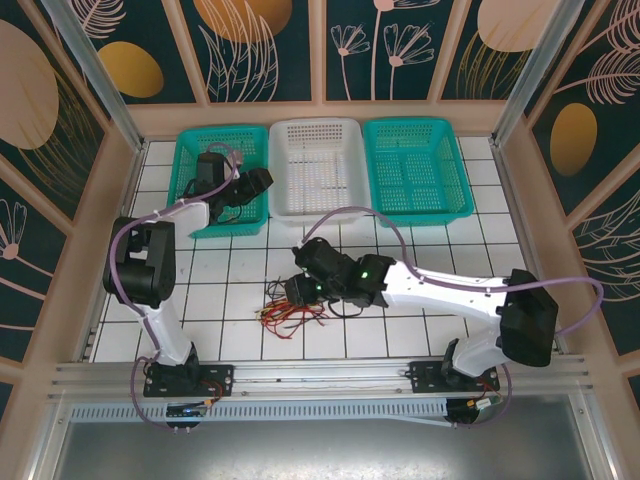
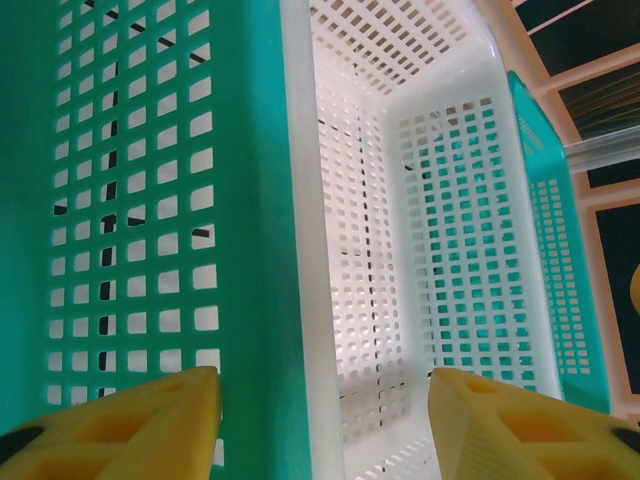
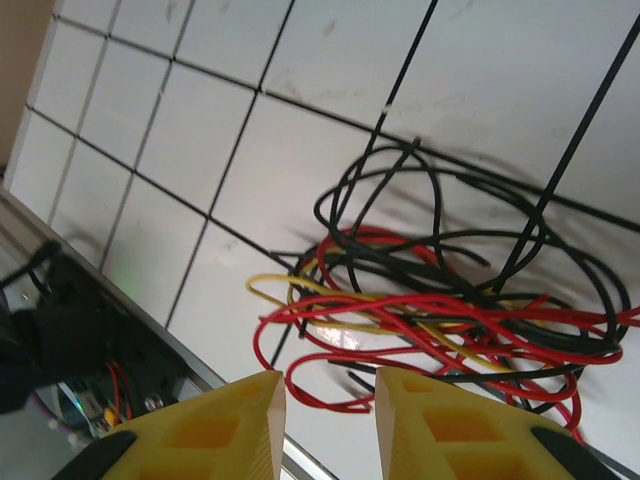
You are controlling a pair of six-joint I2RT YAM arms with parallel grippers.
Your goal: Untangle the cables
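Red, yellow and black cables [image 1: 290, 312] in one loose tangle on white-tiled desk [image 1: 470, 235], lower centre-left of top view, near the metal rail [image 1: 320, 372] along the bottom. Right gripper [image 1: 300, 292] directly at the tangle, its upper edge under the black head; contact not discernible from above. In right wrist view: cables [image 3: 440, 310] at centre right on desk [image 3: 200, 120], black loops uppermost, red strands crossing below, one yellow strand threaded through from centre left. Right gripper [image 3: 330, 400] at bottom centre, jaws parted by a narrow gap, holding no strand, tips just short of the lowest red loop. Left gripper [image 1: 256, 184] in upper left of top view, over the right-hand edge of left teal basket [image 1: 190, 150], beside white basket [image 1: 315, 125]; right teal basket [image 1: 415, 125] further right, all three in a row at the far desk edge. In left wrist view: left gripper [image 2: 325, 385] at bottom, jaws spread wide, unloaded, astride the adjoining walls of left teal basket [image 2: 150, 200] and white basket [image 2: 440, 200]; right teal basket [image 2: 560, 250] beyond.
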